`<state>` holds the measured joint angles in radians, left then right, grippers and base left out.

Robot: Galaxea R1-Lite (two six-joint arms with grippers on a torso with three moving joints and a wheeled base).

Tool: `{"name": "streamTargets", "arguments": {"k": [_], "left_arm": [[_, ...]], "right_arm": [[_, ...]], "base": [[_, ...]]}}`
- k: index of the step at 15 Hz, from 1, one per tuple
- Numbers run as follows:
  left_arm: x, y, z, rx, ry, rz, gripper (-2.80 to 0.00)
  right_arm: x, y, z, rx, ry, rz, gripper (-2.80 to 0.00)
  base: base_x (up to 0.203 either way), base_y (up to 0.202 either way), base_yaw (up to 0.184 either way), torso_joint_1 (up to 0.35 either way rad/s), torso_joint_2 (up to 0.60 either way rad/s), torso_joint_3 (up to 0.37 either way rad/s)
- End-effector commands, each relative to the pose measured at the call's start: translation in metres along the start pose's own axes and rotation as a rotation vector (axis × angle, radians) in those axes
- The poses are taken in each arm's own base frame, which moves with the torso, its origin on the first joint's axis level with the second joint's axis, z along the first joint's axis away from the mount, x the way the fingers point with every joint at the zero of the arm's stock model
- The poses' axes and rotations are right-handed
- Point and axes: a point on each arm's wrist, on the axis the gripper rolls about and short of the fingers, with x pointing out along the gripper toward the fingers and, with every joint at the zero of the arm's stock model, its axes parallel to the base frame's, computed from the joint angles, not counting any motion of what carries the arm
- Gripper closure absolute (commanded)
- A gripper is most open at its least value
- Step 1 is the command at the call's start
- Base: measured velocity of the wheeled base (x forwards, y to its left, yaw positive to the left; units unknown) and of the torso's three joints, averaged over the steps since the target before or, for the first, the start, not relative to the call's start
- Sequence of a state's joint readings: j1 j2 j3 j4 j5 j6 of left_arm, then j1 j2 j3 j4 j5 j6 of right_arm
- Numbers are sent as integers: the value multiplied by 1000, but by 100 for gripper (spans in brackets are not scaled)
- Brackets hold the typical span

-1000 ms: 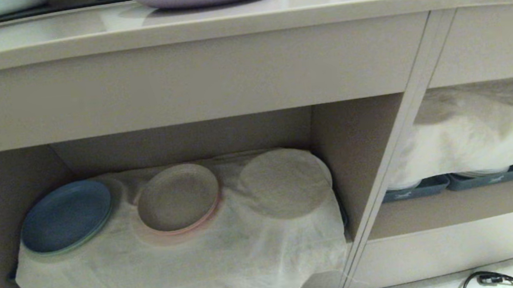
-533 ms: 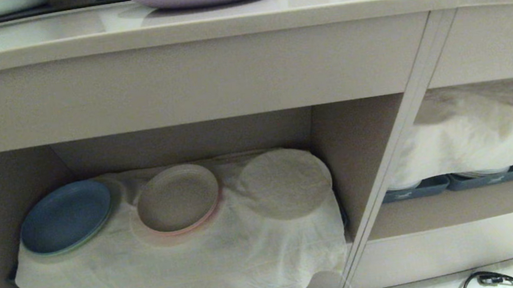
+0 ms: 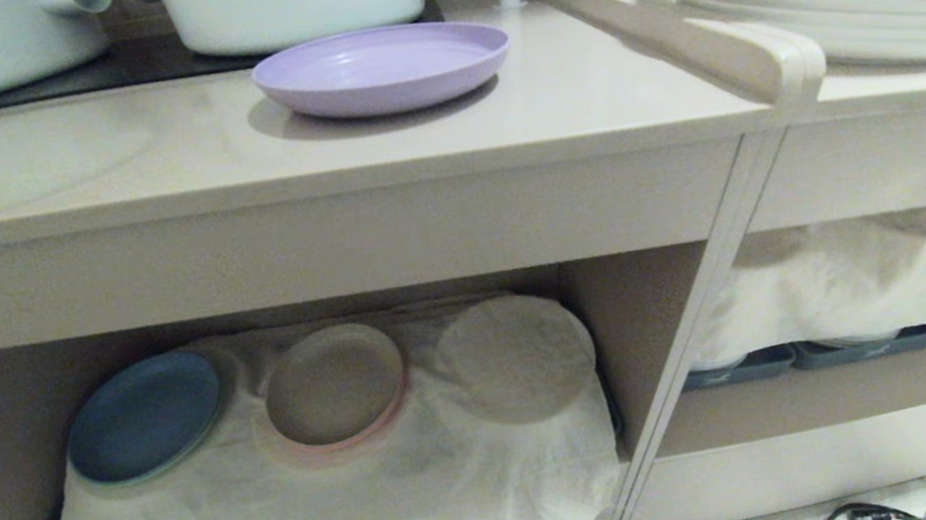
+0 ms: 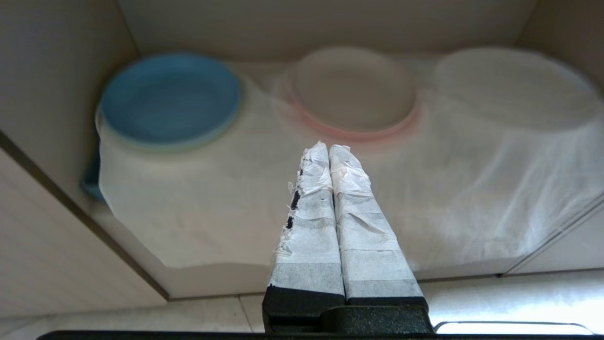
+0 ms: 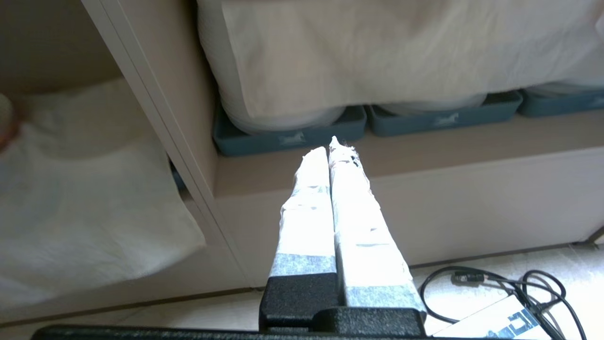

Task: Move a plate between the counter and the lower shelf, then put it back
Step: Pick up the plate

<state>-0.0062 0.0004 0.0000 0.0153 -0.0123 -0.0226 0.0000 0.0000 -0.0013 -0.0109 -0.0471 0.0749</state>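
Your lilac plate sits at the upper middle of the head view, flat on the beige counter, just in front of a white pot standing on the black hob panel. Neither arm shows in that view.

The left gripper has its taped fingers pressed together, empty, pointing toward the lower shelf, whose white cloth carries a blue plate at lower left, a pink-rimmed beige plate beside it and a covered round shape to the right. The right gripper is also pinched closed on nothing, aimed at the grey-blue trays in the neighbouring compartment.

What could go wrong, as I judge it:
- The plate's rim is low and the surface looks smooth, so a pinch on the rim could slip, or a closed claw could push the plate back into the pot.
- You must spread the fingers before reaching; arriving closed will only shove it.
- The shelf opening is low under the thick counter edge, and a tilted plate could clip that edge.
- The cloth is loose and wrinkled, so fingers could snag it and drag the other plates.
- The free spot on the shelf is tight, so the lilac plate may land on a neighbour.
- A black cable lies on the floor at lower right of the right wrist view and could catch the base.

Writing: the trays carry a small pale emblem, too small to read. No other labels are legible.
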Motion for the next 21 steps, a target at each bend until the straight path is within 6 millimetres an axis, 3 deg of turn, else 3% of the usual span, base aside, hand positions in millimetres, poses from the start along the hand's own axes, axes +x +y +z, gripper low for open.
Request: {"name": "streamTargets", "arguments": {"k": [1, 21], "left_arm": [[0, 0, 0, 0, 0, 0, 0], [0, 0, 0, 0, 0, 0, 0]], "right_arm": [[0, 0, 0, 0, 0, 1, 0], [0, 0, 0, -1, 0, -2, 0]], "base": [[0, 0, 0, 176, -493, -300], [0, 0, 0, 219, -502, -286]]}}
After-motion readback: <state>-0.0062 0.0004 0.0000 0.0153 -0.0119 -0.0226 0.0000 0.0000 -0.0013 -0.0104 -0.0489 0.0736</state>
